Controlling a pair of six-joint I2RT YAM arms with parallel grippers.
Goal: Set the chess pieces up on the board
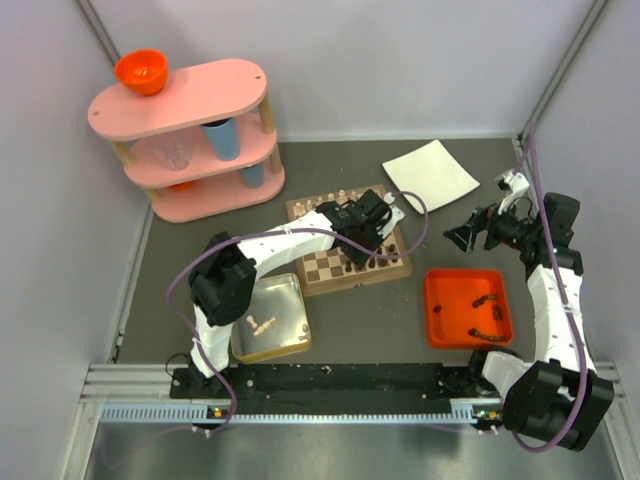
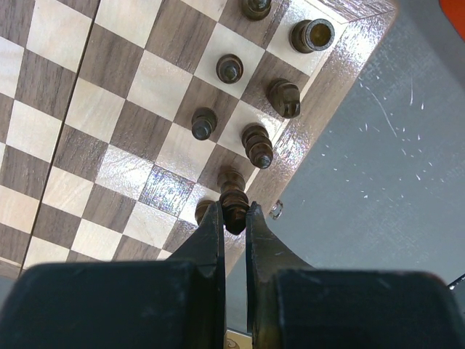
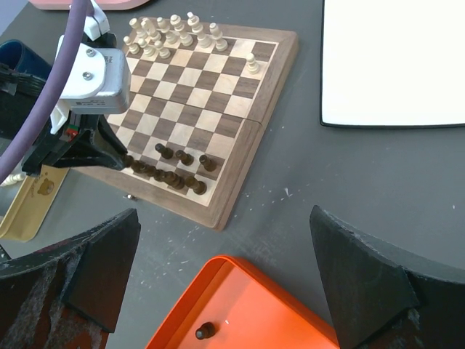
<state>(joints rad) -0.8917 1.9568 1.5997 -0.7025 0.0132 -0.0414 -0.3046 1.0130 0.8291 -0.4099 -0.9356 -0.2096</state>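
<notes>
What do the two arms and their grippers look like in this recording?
The left arm and right arm have white link shells and black joint housings, each with a looping purple cable. The left gripper has black tapering fingers; the right gripper has black wedge-shaped fingers that look scuffed.

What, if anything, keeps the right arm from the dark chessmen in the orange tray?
Probably nothing, so yes: right arm's open jaws hover by the tray, chessmen uncovered, left arm at the chessboard.

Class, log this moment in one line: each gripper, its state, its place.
left gripper: shut on dark chess piece, board edge | right gripper: open, empty, near orange tray
</notes>
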